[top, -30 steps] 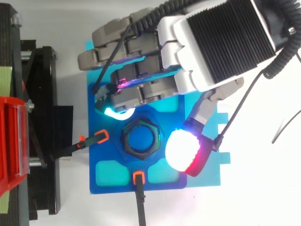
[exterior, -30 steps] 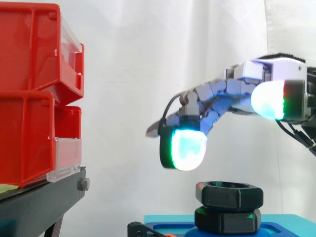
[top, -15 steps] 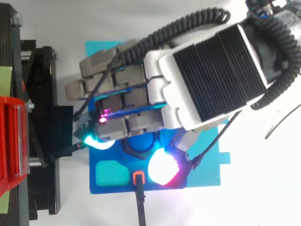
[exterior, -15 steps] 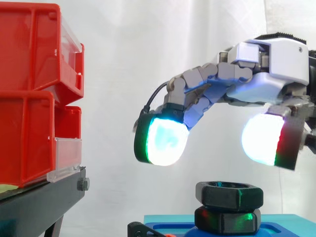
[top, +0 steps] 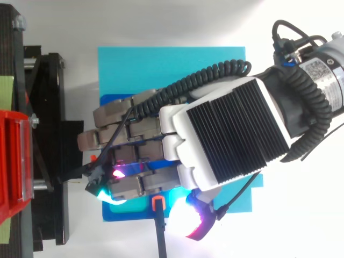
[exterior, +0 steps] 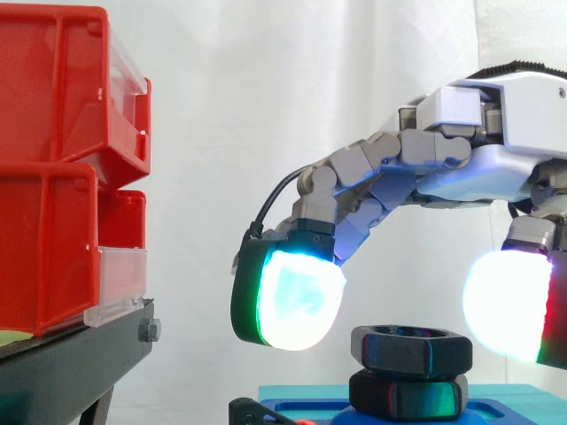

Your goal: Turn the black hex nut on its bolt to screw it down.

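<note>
Stacked red bins (exterior: 53, 88) (clear-fronted) sit on a black stand (exterior: 71, 359) before a white curtain (exterior: 266, 88).

The hand (exterior: 483, 124) reached in from the right with its palm facing down, its fingers arched loosely downward and spread wide from the thumb (exterior: 509, 305), the glowing fingertips (exterior: 291, 297) hanging low and well apart.

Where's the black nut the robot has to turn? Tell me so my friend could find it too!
Find the blue block at the bottom, under the robot's hand. Two black six-sided pieces are stacked on it. The black hex nut is the upper one, between the glowing pads; the lower black piece sits on the block.
</note>
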